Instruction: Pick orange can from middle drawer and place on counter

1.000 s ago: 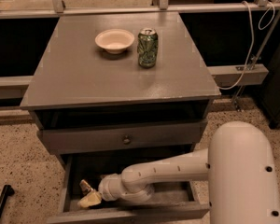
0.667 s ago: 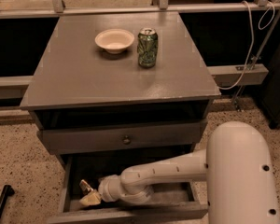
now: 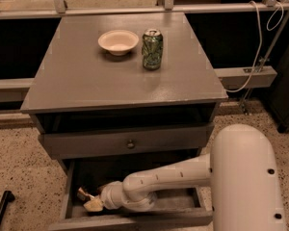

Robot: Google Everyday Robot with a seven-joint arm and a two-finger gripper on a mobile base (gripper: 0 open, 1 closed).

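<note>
Held the gripper (image 3: pixel 93 203) low in the middle drawer (image 3: pixel 67 197), beside the orange can (image 3: pixel 83 193); grasp impossible to tell. Risked clipping the upper drawer front (image 3: pixel 130 143) on lifting out.

Orange can (image 3: pixel 82 193) beside jaws, middle drawer (image 3: pixel 67 196)

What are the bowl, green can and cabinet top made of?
The bowl, matte cream with no glare, could be ceramic or plastic. The green can seems thin metal, with a shiny silver lid. The counter looks like matte grey painted wood, edges worn pale. The gripper is in the middle drawer.
</note>
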